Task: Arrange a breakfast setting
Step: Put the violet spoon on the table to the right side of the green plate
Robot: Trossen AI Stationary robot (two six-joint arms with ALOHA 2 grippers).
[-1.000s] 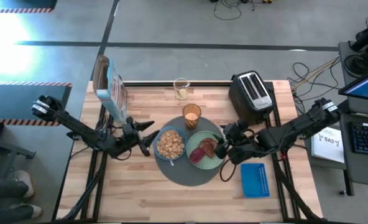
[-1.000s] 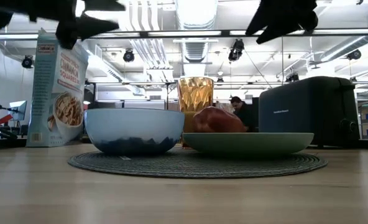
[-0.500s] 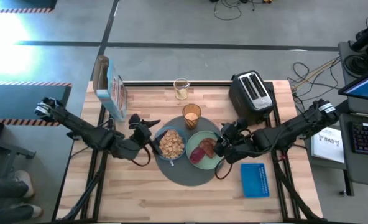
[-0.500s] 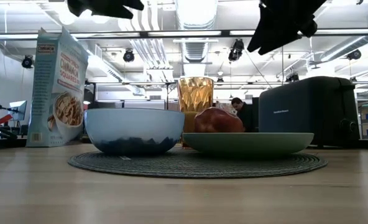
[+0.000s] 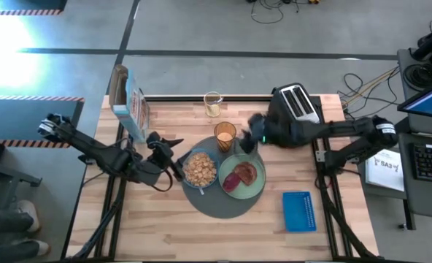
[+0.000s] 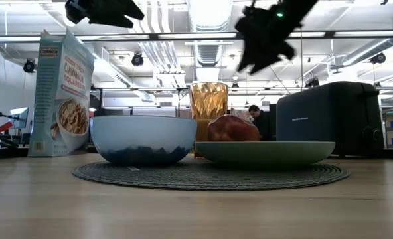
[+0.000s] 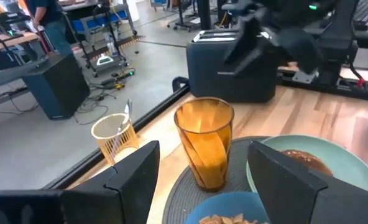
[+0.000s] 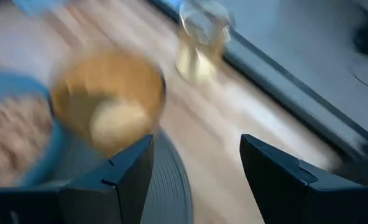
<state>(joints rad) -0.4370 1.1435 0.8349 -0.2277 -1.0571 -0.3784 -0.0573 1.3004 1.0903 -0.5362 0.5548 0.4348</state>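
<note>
On the round dark-grey mat (image 5: 214, 205) stand the blue bowl (image 5: 200, 169) of brown cereal and the pale-green plate (image 5: 255, 187) with the toast slice (image 5: 246, 172) and the red fruit (image 5: 229, 183). The amber tumbler (image 5: 225, 135) stands at the mat's far edge. Behind it a small clear glass (image 7: 112, 134) holds a spoon handle (image 7: 128, 109). My left gripper (image 5: 168, 148) hangs open above the table left of the bowl, facing the tumbler (image 7: 204, 140). My right gripper (image 5: 249, 139), blurred, hangs open just right of the tumbler (image 8: 106, 102), above the table.
The black-and-silver toaster (image 5: 295, 109) stands at the far right, close behind my right arm. A cereal box (image 5: 128, 109) stands upright at the far left. The blue slotted basket (image 5: 298, 210) lies near the right front. Bare wood lies along the near edge.
My right gripper has swung from over the plate's right rim toward the far edge and the left, ending beside the tumbler in front of the toaster. My left gripper has risen and tipped up toward level. Both stay open; no object has moved.
</note>
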